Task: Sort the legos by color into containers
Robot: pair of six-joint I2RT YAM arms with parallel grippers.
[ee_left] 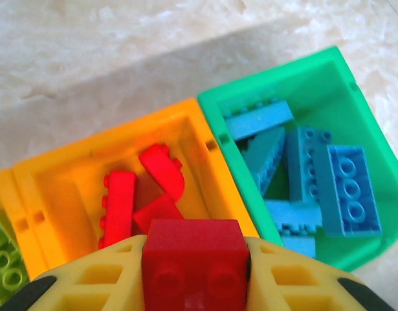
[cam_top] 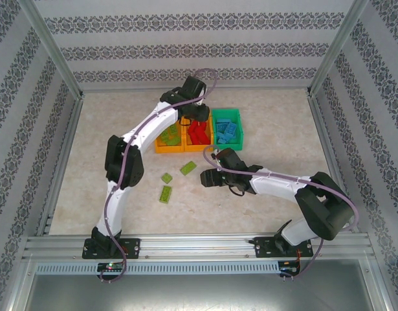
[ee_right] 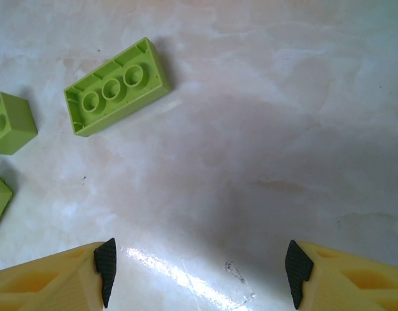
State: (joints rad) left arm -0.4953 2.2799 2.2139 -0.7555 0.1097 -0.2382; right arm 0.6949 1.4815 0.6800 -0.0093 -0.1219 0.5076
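The surface [ee_right: 263,97] looks like pale marbled stone or laminate, smooth and glossy, with a bright streak of reflected light. The lime green brick [ee_right: 116,86], red brick [ee_left: 193,262] and blue bricks [ee_left: 346,188] are smooth moulded plastic with a slight sheen. The orange bin [ee_left: 69,194] and green bin [ee_left: 315,81] are glossy plastic. The jaws are yellow plastic tipped with matt black pads [ee_right: 105,265]. The frame rails [cam_top: 199,245] are brushed metal.

The left gripper's [ee_left: 193,272] yellow fingers [ee_left: 88,282] hold a red brick [ee_left: 192,249]. An orange bin [ee_left: 63,194] holds red bricks [ee_left: 119,204]; the green bin [ee_left: 315,84], blue bricks [ee_left: 347,188]. Lime-green bricks [ee_right: 116,87] lie on the cream marbled table [ee_right: 283,129]. The right gripper [ee_right: 199,272] is yellow with black pads [ee_right: 105,269]. The walls [cam_top: 186,48] bear grey floral stripes on white.
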